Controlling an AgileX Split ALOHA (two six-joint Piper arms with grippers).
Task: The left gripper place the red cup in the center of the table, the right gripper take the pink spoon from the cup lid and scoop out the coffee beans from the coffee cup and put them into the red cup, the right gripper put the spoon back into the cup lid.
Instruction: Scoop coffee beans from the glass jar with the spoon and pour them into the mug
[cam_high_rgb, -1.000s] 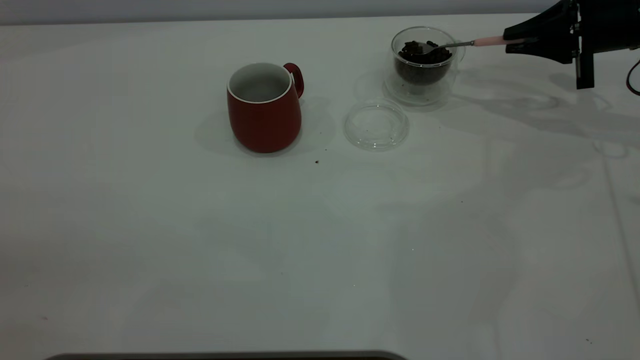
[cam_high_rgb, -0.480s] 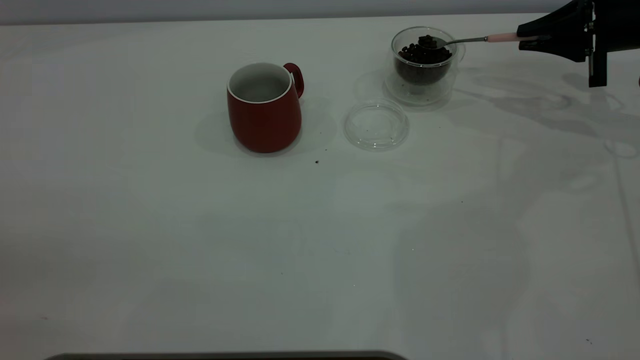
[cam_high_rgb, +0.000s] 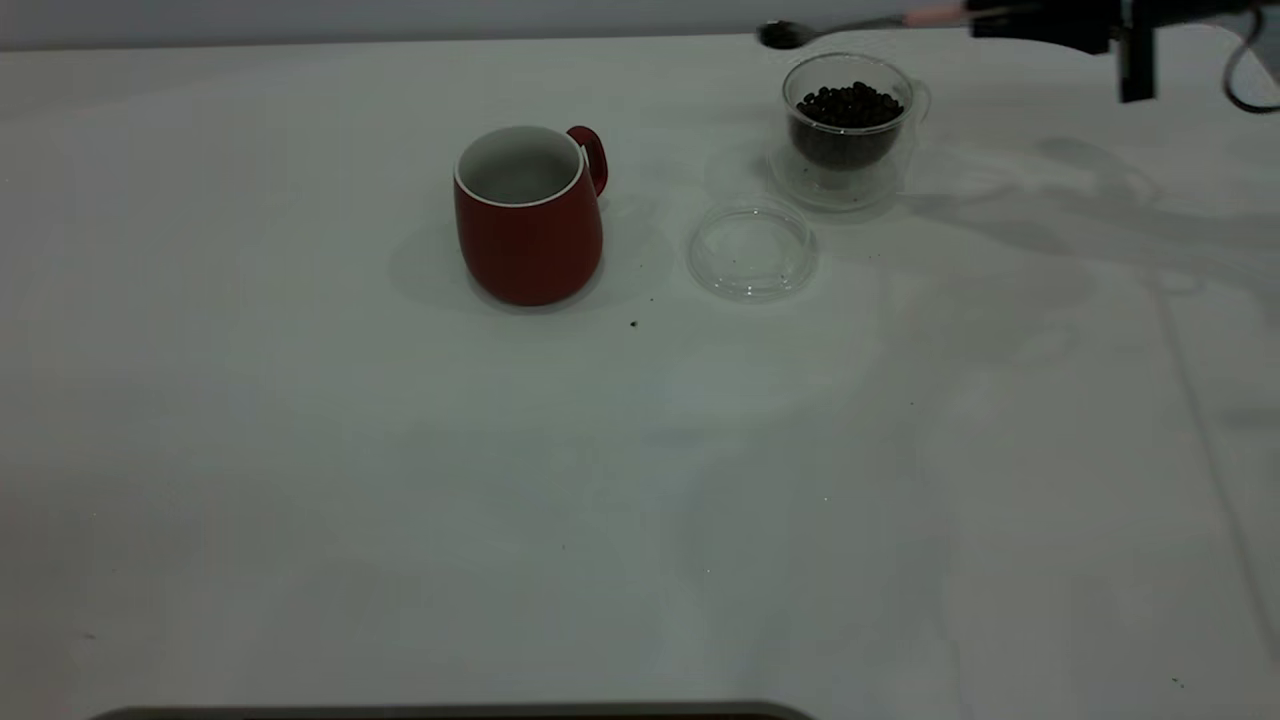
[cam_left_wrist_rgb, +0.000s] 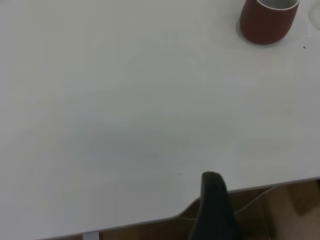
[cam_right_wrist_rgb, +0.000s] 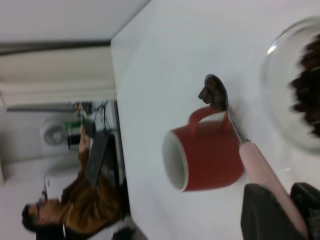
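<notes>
White table (cam_high_rgb: 400, 500) holds a red cup (cam_high_rgb: 528, 215) near its middle. Above and just past the coffee cup (cam_high_rgb: 846, 130), the right gripper (cam_high_rgb: 1010, 12) pinches a pink spoon (cam_high_rgb: 850, 25) loaded with beans (cam_right_wrist_rgb: 211, 93). Carrying it level toward the red cup should prevent spills.

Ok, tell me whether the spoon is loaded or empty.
Loaded: dark coffee beans sit heaped in the bowl of the pink spoon, held by the right end effector.
</notes>
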